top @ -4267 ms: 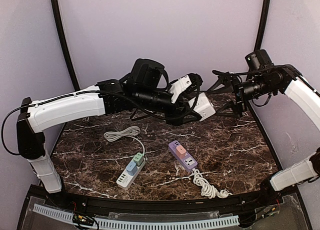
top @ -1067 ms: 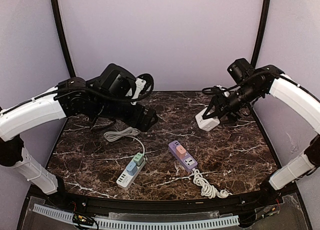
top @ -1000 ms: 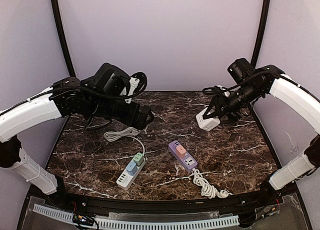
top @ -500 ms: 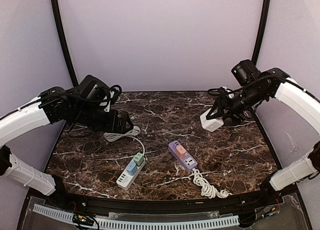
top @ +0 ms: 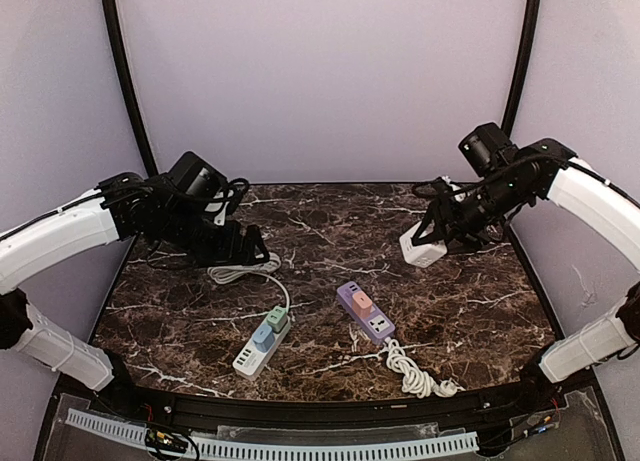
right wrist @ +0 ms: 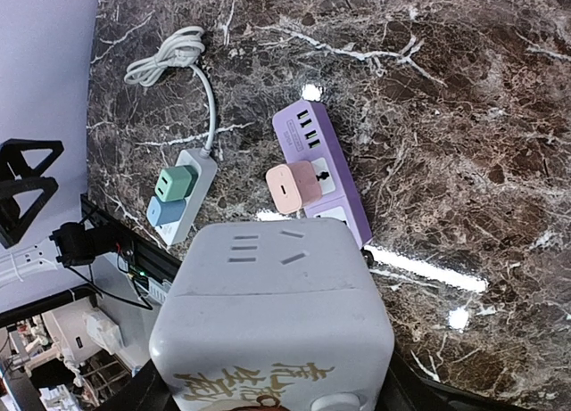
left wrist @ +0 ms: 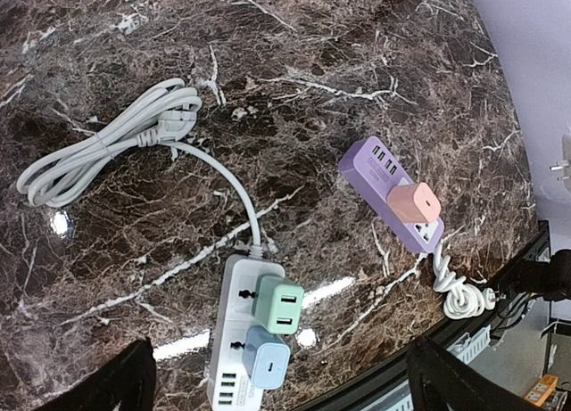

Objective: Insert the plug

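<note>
The plug is a white cube adapter [right wrist: 277, 322] with gold characters and socket slots on its face. My right gripper [right wrist: 277, 395] is shut on it, holding it in the air above the table's right rear [top: 422, 247]. The purple power strip [top: 365, 312] lies at the table's middle with a pink adapter [right wrist: 290, 186] plugged in and free sockets beside it [right wrist: 332, 210]. My left gripper [top: 246, 248] hovers open and empty over the coiled white cable [left wrist: 107, 148]; its dark fingertips [left wrist: 125, 386] show at the bottom corners of the left wrist view.
A white power strip [top: 260, 343] with green [left wrist: 279, 306] and blue [left wrist: 268, 365] adapters lies front left, its cable running back to the coil. The purple strip's curled white cord [top: 410, 369] trails toward the front edge. Black frame poles stand at both rear corners.
My left arm has pulled back to the left and now hangs lower over the coiled cable. The right gripper, open before, has closed on the cube that the left one held, and has moved lower.
</note>
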You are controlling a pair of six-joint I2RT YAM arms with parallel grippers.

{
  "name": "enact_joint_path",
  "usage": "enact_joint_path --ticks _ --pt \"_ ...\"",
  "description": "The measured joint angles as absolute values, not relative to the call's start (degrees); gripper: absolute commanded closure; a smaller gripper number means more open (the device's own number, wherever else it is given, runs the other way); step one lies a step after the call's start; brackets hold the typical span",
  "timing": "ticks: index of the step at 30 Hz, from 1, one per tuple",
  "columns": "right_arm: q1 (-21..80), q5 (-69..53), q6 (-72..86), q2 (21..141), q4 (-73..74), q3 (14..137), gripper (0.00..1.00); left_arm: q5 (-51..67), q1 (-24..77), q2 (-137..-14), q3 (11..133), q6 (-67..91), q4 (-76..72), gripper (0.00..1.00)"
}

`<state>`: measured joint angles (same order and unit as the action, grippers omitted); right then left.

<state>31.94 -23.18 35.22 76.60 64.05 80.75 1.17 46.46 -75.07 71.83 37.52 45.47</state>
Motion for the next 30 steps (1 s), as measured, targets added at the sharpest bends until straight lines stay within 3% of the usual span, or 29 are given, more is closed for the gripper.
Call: enact_joint_path --ticks 30 --pt "40.8 -21.7 21.0 90.5 58.1 74.8 1.0 12.1 44.8 -81.2 72.2 31.6 40.4 0.01"
